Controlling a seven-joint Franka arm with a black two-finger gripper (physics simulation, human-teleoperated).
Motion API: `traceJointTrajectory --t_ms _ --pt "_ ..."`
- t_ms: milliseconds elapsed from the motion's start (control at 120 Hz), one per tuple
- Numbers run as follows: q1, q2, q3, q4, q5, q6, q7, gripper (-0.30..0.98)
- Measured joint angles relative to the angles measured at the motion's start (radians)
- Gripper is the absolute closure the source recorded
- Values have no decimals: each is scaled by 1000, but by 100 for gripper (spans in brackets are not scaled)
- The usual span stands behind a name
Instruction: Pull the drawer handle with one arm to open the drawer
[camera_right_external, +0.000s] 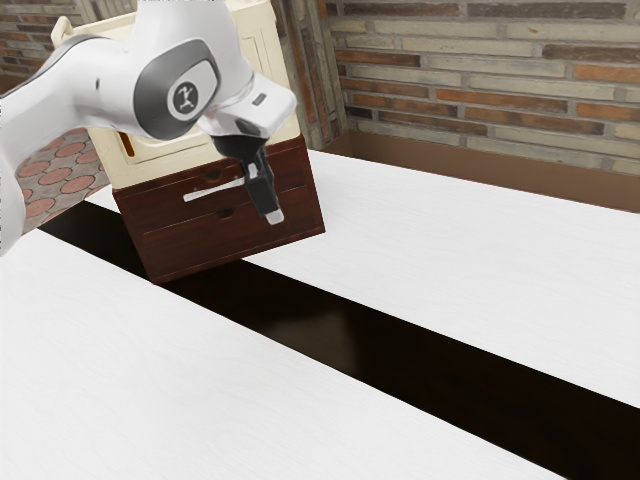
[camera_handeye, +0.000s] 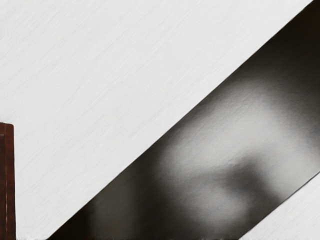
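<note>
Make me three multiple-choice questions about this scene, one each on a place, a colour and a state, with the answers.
1. Where is the dark brown drawer section?
A. Above the cream section
B. Below the cream section
C. Behind the brick wall

2. What colour is the broad stripe across the table?
A. Black
B. Bright red
C. Yellow

3. How is the gripper pointed?
A. Straight up
B. Back toward the arm's base
C. Downward, at a slant

Answers:
1. B: the exterior view shows the cream section rising above the brown one.
2. A: a very dark band crosses the white surface.
3. C: its tip hangs below the arm's hand, in front of the drawer section.
</note>
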Motion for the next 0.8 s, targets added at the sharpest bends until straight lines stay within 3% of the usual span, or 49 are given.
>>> traceJointTrajectory --t_ms 267,800 --pt "3 10 80 3 60 34 19 0" --pt "3 80 146 41 63 46 15 12"
